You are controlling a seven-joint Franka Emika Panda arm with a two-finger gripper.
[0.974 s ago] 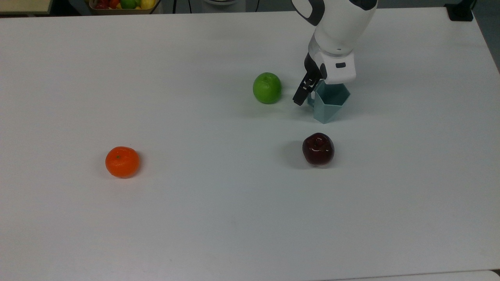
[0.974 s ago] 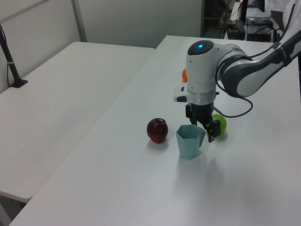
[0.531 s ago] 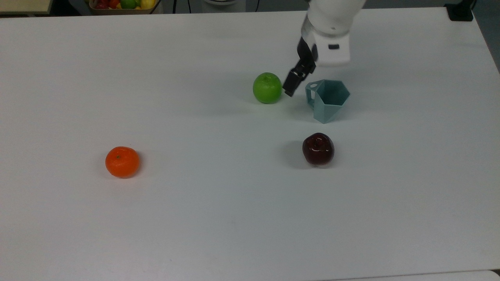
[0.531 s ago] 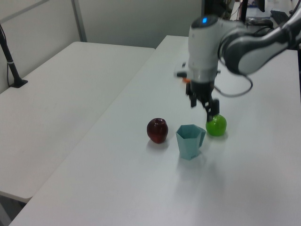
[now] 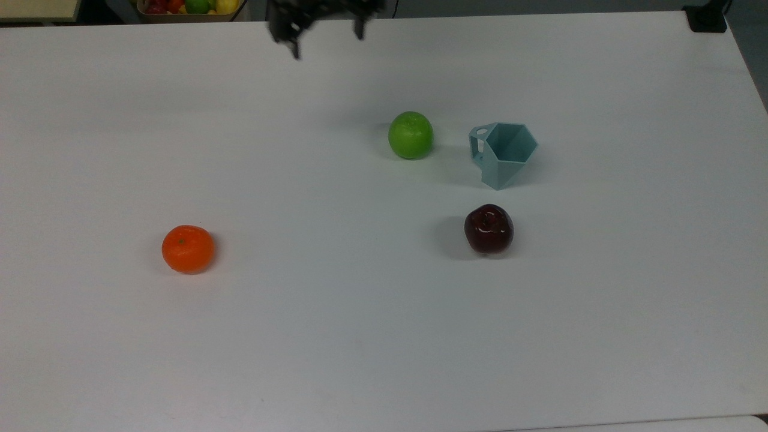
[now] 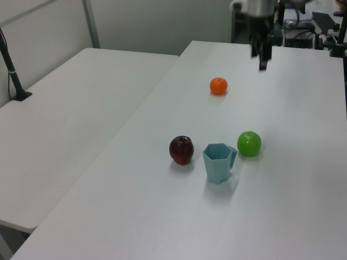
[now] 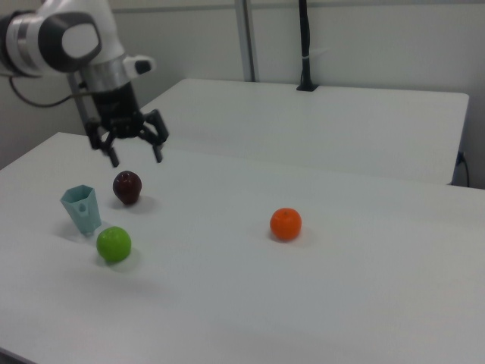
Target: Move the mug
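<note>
Well below the wide-spread, empty gripper (image 7: 135, 150) stands the mug (image 5: 504, 153), free; right view exposes both fingers; green apple (image 5: 410, 135) adjacent.

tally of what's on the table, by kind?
Apples: 2, the green apple and the dark red apple
Oranges: 1, the orange
Mugs: 1, the mug, standing upright
Total: 4 things on the white table
</note>
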